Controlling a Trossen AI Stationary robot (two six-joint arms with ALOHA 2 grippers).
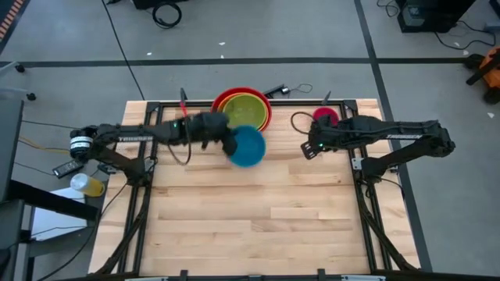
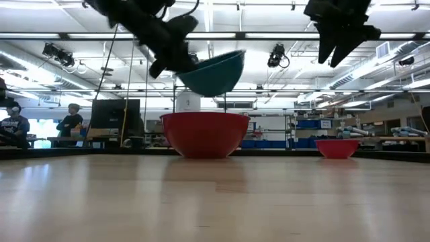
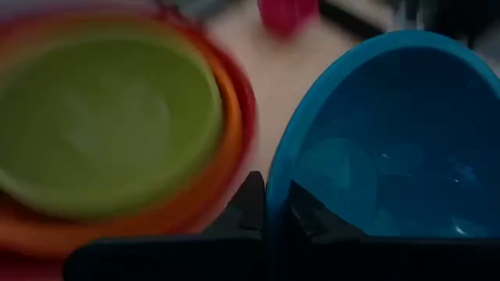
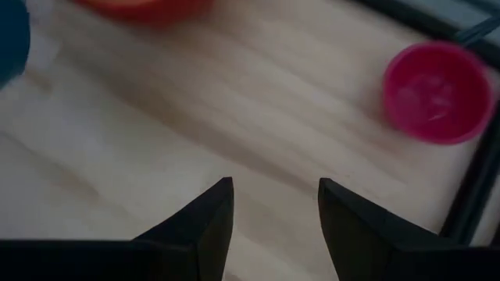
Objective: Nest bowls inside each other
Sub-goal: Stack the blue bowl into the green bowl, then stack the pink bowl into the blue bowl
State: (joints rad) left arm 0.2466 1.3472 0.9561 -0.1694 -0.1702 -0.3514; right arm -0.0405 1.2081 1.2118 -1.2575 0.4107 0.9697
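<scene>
At the table's far middle a red bowl (image 1: pixel 241 110) holds an orange bowl (image 3: pixel 195 195) and, inside that, a green bowl (image 1: pixel 248 108). My left gripper (image 1: pixel 231 144) is shut on a blue bowl (image 1: pixel 248 145). The low view shows that bowl (image 2: pixel 213 70) hanging in the air, tilted, above the red bowl's (image 2: pixel 203 133) rim. A small pink bowl (image 1: pixel 326 116) rests on its base at the far right corner. My right gripper (image 1: pixel 308 148) hovers open above the bare wood near the pink bowl (image 4: pixel 437 92), holding nothing. My left gripper pinches the blue bowl's rim (image 3: pixel 275 183) at the side nearest the arm. One finger (image 3: pixel 312 215) is inside the bowl and one (image 3: pixel 246 204) outside. The fingers come from the table's left, slanting down. The bowl is lifted clear and tilted, its far side higher.
A black frame (image 1: pixel 366 168) runs along the table's edges. A yellow object (image 1: pixel 87 184) and cables lie off the table's left side. Bare wood fills the table's near half (image 1: pixel 258 226). People (image 2: pixel 13 124) stand in the room beyond.
</scene>
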